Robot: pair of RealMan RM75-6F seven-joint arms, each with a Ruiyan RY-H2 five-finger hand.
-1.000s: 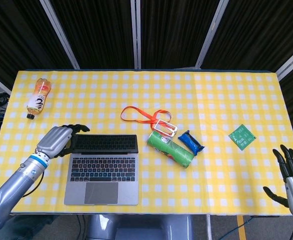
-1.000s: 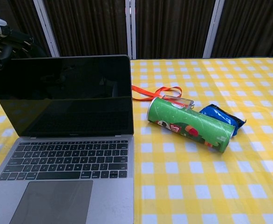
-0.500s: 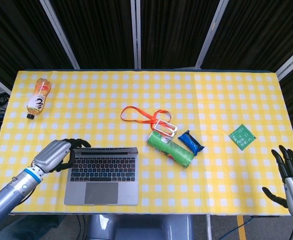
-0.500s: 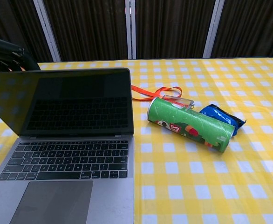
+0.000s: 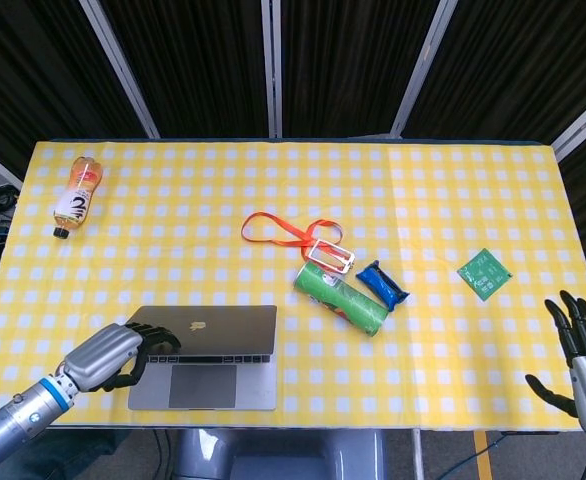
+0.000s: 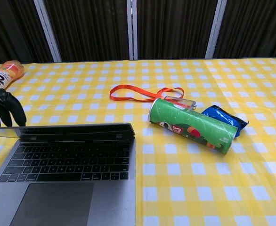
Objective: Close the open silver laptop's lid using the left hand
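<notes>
Laptop [image 5: 205, 343] at front left, can [image 5: 340, 299] to its right, bottle [image 5: 78, 194] far behind.

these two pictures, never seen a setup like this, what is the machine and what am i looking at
It is a robot with two arms, each ending in a mechanical hand, working at a table with a yellow checked cloth. One picture looks down from its head; the other looks forward from its chest.

The left hand rests its dark fingers on the left edge of the silver laptop's lid, which is tilted far down over the keyboard but not yet shut. The right hand hangs open at the table's right edge, holding nothing.

Also on the cloth: an orange drink bottle, an orange lanyard, a green cylindrical can lying on its side, a blue packet and a small green card.
</notes>
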